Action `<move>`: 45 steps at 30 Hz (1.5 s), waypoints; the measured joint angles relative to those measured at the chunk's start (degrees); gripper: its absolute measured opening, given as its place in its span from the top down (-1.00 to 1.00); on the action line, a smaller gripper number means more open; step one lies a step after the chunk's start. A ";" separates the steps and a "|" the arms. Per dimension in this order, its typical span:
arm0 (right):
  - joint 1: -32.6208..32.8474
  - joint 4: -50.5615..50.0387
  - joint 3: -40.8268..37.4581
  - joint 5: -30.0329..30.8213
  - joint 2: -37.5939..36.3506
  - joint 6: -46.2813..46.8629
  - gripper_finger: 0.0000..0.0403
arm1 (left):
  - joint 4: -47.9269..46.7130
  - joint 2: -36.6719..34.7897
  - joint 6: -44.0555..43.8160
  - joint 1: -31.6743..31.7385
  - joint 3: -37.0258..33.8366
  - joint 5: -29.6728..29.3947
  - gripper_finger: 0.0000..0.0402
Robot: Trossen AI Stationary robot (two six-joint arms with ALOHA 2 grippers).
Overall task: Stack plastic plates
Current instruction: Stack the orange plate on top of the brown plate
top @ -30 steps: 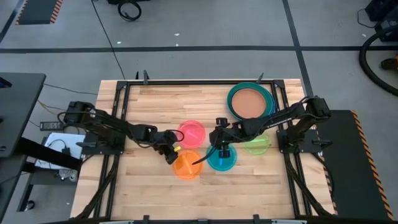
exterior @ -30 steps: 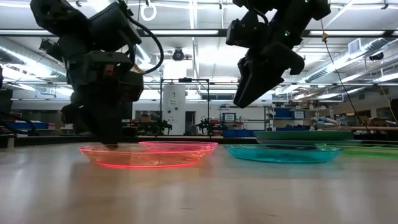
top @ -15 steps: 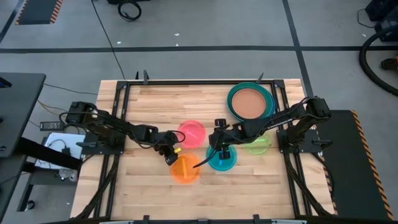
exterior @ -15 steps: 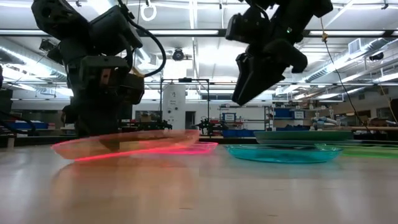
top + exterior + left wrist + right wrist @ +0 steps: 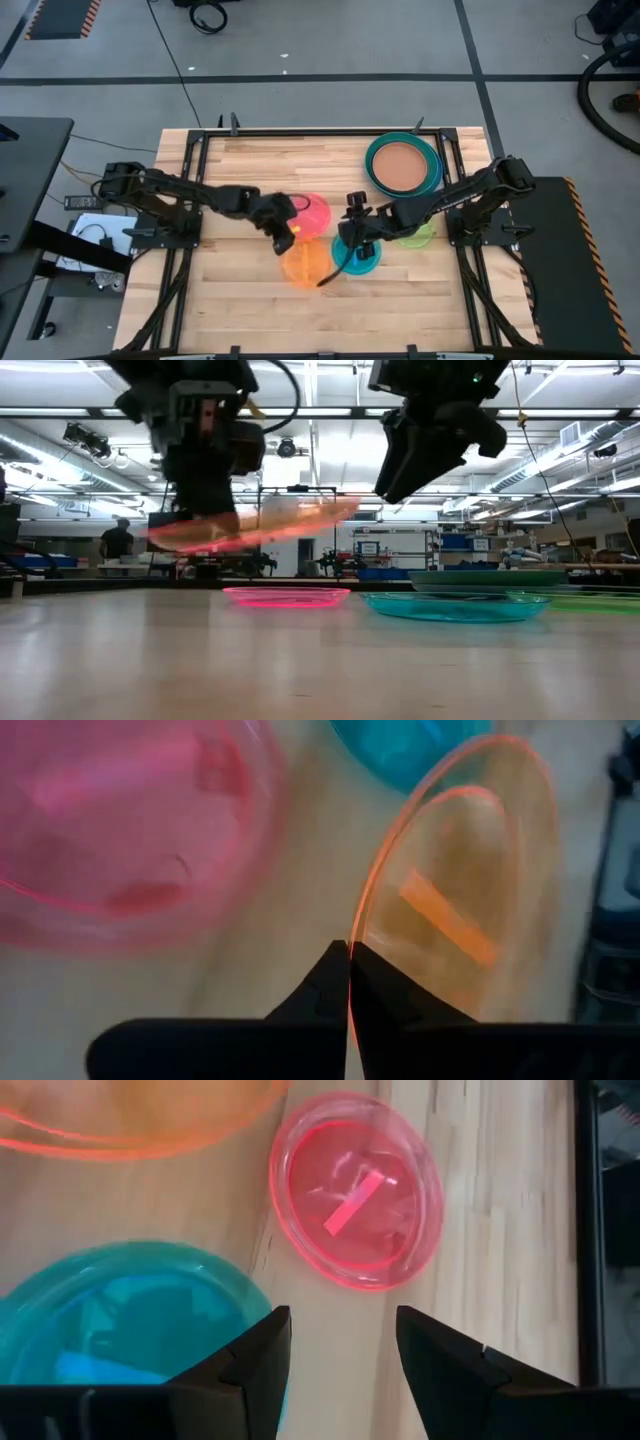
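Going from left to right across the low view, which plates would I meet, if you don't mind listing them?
Orange plate, lifted and tilted in the left pincer → pink plate on the table → cyan plate → green plate at the right edge.

No legible text — no labels, brands, numbers.

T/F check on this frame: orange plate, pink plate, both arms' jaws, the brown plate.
1. The left gripper holds the orange plate off the table. True.
2. The pink plate sits in the cyan plate. False: it lies beside it on the table.
3. The right gripper jaws are shut on a plate. False: open, empty.
4. The brown plate lies in a teal plate. True.
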 joint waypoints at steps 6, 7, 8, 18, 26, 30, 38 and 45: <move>2.82 -3.58 -0.10 9.90 -1.06 -0.75 0.05 | -5.51 0.00 9.47 6.28 4.95 -2.09 0.95; 3.80 -3.58 -0.13 11.94 -1.07 -2.05 0.05 | -5.87 0.00 10.45 7.55 5.30 -1.49 0.95; 4.76 -3.64 -0.13 14.43 -1.07 -3.44 0.05 | -6.03 0.02 11.57 9.07 5.70 -0.41 0.95; 10.43 -3.70 -0.22 28.34 -0.98 -26.01 0.07 | -4.46 1.65 14.90 20.73 8.67 8.79 0.95; 12.40 -8.71 -0.22 38.09 -0.96 -23.61 0.15 | 6.52 7.87 14.09 24.73 10.21 14.54 0.95; 13.74 -14.87 -0.22 43.78 -1.01 -12.33 0.17 | 6.00 12.93 17.07 26.18 16.24 14.85 0.95; 13.76 -18.82 -0.22 38.96 -1.05 11.15 0.18 | 3.63 25.60 16.95 28.54 32.02 14.94 0.95; 14.89 -26.57 -0.22 37.79 -1.97 32.25 0.18 | 3.79 35.11 13.71 28.54 43.55 14.69 0.95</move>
